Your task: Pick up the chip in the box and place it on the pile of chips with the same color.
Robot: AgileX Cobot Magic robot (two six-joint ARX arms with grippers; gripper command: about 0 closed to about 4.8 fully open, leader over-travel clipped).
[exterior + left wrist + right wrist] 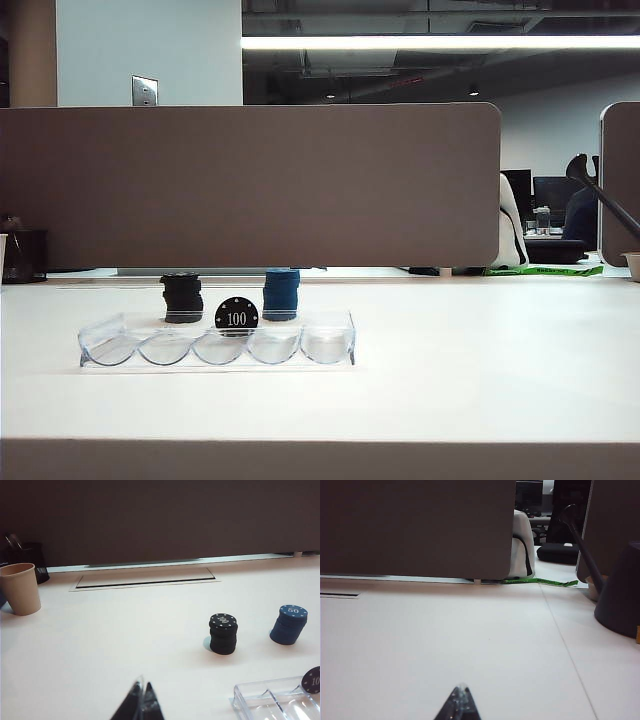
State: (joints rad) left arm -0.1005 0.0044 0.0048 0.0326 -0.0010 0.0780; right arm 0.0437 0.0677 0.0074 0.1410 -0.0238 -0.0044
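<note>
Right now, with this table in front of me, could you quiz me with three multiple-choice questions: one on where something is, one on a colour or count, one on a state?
1. Where is the lone black chip?
A. standing on edge in the clear tray
B. flat on the blue pile
C. inside the paper cup

2. How many piles of chips stand behind the tray?
A. one
B. two
C. four

3. How are the left gripper and right gripper, both low over the table?
A. both shut, holding nothing
B. both wide open
C. the left holds a chip

Answers:
1 A: its "100" face stands upright in the tray.
2 B: a black pile and a blue pile, apart.
3 A: each wrist view shows the fingertips together, with nothing between.
</note>
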